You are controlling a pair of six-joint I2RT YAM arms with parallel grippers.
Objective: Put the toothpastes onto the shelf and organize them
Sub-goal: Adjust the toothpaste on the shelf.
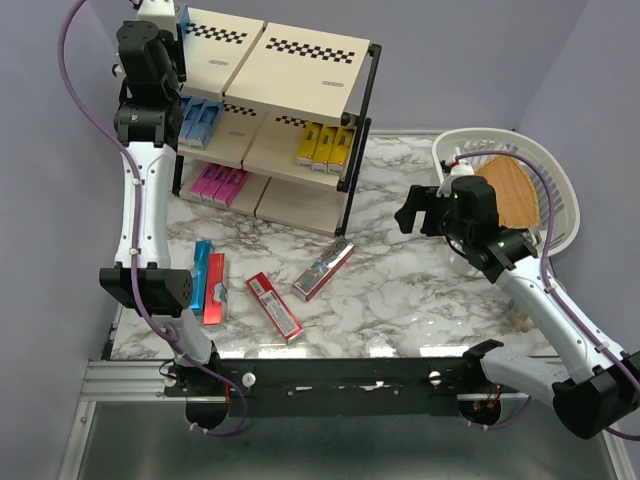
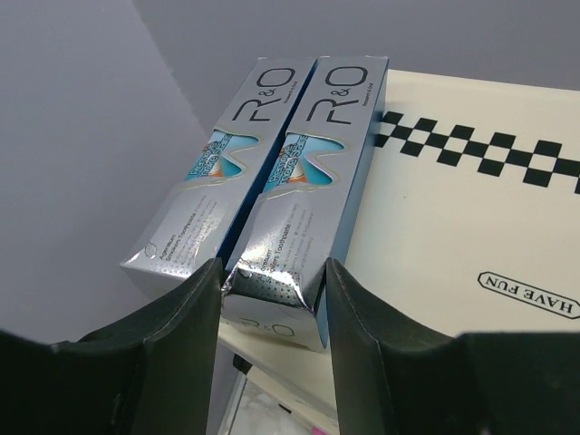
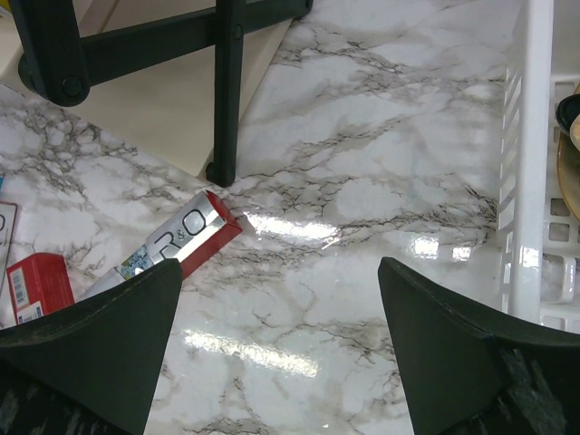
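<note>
Two silver-blue toothpastes lie side by side at the left edge of the shelf's (image 1: pixel 300 70) top board (image 2: pixel 453 236). My left gripper (image 2: pixel 273 264) is opening around the dented near end of the right-hand one (image 2: pixel 304 181), with the other box (image 2: pixel 213 186) just outside its left finger. The lower tiers hold light blue (image 1: pixel 200 122), yellow (image 1: pixel 327 146) and pink (image 1: pixel 220 184) toothpastes. On the marble lie a blue box (image 1: pixel 200 274), two red boxes (image 1: pixel 214 290) (image 1: pixel 274 307) and a silver-red box (image 3: pixel 177 240). My right gripper (image 3: pixel 281 265) hangs open above the table, right of that box.
A white plastic basket (image 1: pixel 560 190) with a wooden board (image 1: pixel 510 190) in it stands at the right of the table; its wall (image 3: pixel 524 163) is close on the right gripper's right. The shelf's black leg (image 3: pixel 227 91) stands just beyond the silver-red box.
</note>
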